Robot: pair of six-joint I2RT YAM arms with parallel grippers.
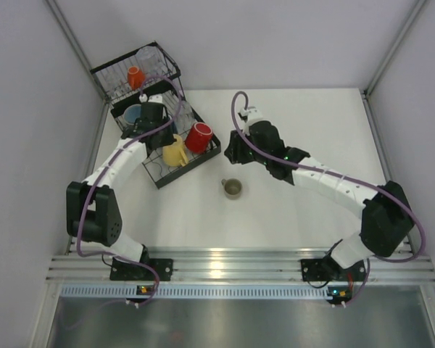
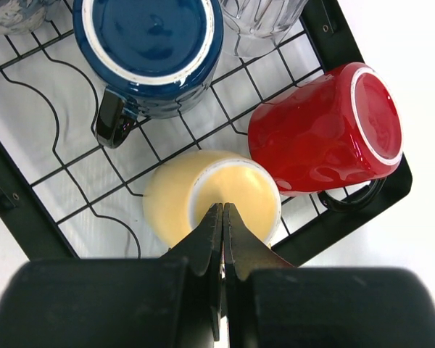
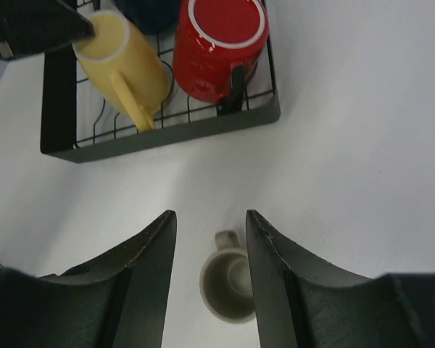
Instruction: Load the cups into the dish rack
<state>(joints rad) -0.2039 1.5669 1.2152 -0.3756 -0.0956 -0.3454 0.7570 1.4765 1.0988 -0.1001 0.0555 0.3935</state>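
No legible text, labels or numbers.

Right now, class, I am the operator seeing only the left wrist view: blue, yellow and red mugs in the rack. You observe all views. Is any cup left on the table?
Observer: Yes, one olive mug stands upright on the table, apart from the rack.
Operator: Where is the right gripper?
Observer: It is open, near that mug, not touching it.
Operator: Anything in the tall basket?
Observer: An orange cup sits there.
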